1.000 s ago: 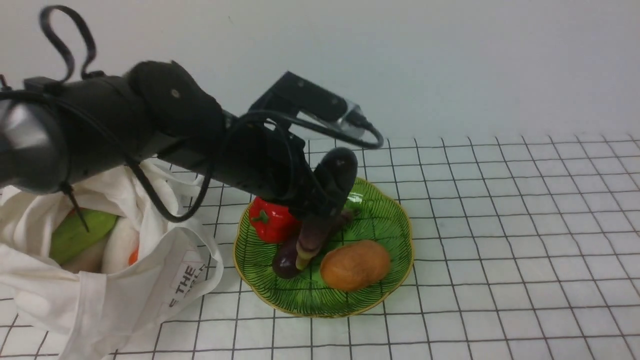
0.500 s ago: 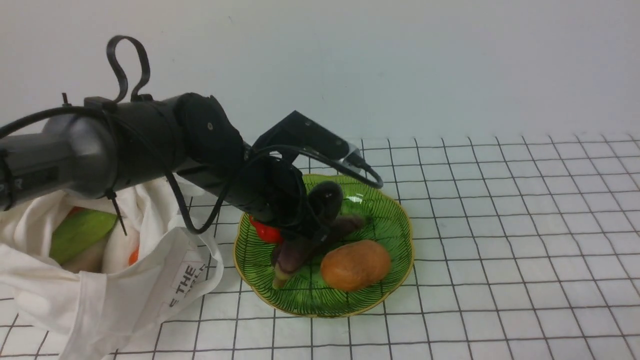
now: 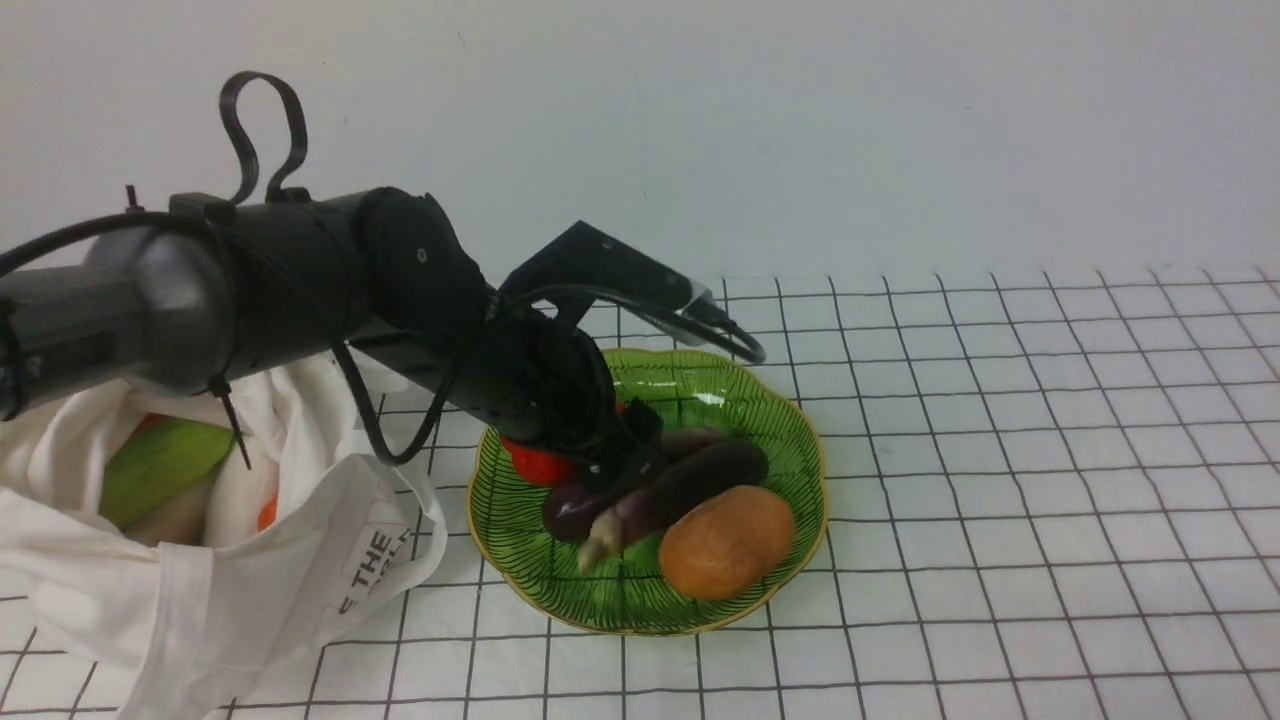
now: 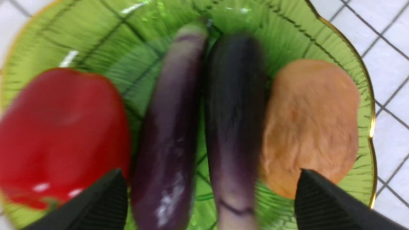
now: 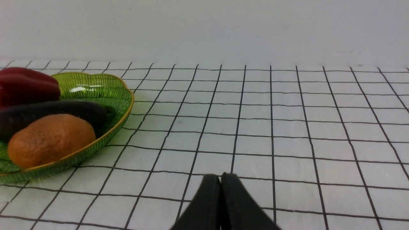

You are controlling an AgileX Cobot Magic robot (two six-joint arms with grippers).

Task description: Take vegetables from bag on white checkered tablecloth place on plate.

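Note:
The slim purple eggplant (image 3: 680, 492) with a pale stem tip lies flat on the green plate (image 3: 770, 410), between a dark glossy eggplant (image 3: 566, 508) and a brown potato (image 3: 726, 541). My left gripper (image 3: 628, 468) hangs low over the plate and is open. In the left wrist view its fingers (image 4: 105, 199) stand wide apart around both eggplants, touching neither; the slim eggplant (image 4: 236, 111) lies beside the potato (image 4: 311, 124). The cream bag (image 3: 200, 540) lies on the checkered tablecloth (image 3: 1000, 450) to the plate's left. My right gripper (image 5: 220, 179) is shut and empty above the cloth.
A red bell pepper (image 3: 536, 463) sits on the plate's left side, partly behind my left arm. A green vegetable (image 3: 160, 465) and something orange show inside the bag's mouth. A plain white wall stands behind the table.
My left gripper has come down lower over the plate and opened. The slim eggplant went from hanging tilted in the jaws to lying flat. The potato has shifted slightly to the right and forward.

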